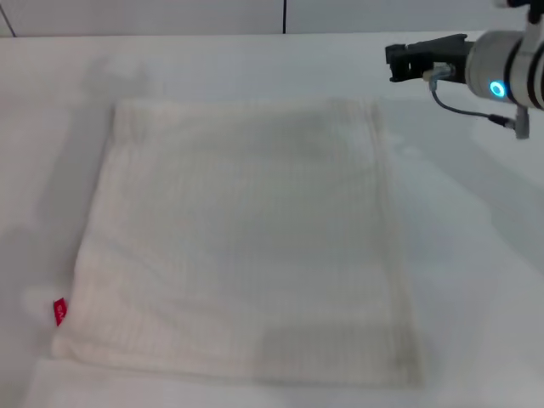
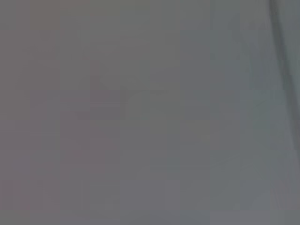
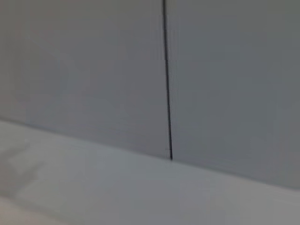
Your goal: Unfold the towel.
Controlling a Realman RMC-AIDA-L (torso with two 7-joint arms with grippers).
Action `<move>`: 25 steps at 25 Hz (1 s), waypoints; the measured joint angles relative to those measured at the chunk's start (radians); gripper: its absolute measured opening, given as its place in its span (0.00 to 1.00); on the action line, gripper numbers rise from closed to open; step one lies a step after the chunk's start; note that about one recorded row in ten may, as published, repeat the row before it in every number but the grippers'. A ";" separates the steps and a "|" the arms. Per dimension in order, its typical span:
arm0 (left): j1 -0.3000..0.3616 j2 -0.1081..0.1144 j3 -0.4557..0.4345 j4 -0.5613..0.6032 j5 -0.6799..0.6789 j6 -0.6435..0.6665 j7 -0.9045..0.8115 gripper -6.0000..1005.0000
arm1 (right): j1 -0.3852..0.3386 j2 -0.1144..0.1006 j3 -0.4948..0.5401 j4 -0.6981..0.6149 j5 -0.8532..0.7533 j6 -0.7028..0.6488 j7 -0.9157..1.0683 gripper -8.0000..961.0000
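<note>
The towel (image 1: 242, 234) is a large cream-white cloth with faint ribbed stripes. It lies spread flat as one rough square on the white table (image 1: 476, 255) in the head view. A small red tag (image 1: 59, 311) sticks out at its near left corner. My right gripper (image 1: 393, 63) hangs in the air beyond the towel's far right corner, pointing left and clear of the cloth, with nothing in it. My left gripper is out of view, and the left wrist view shows only a plain grey surface.
A grey wall with a dark vertical seam (image 3: 167, 84) stands behind the table's far edge (image 1: 212, 36). Bare table runs around the towel on all sides, widest on the right.
</note>
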 joint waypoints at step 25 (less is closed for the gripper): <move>0.051 -0.042 0.035 1.293 -0.129 1.744 -0.198 0.65 | -0.219 0.010 -0.787 0.880 0.315 2.207 0.069 0.14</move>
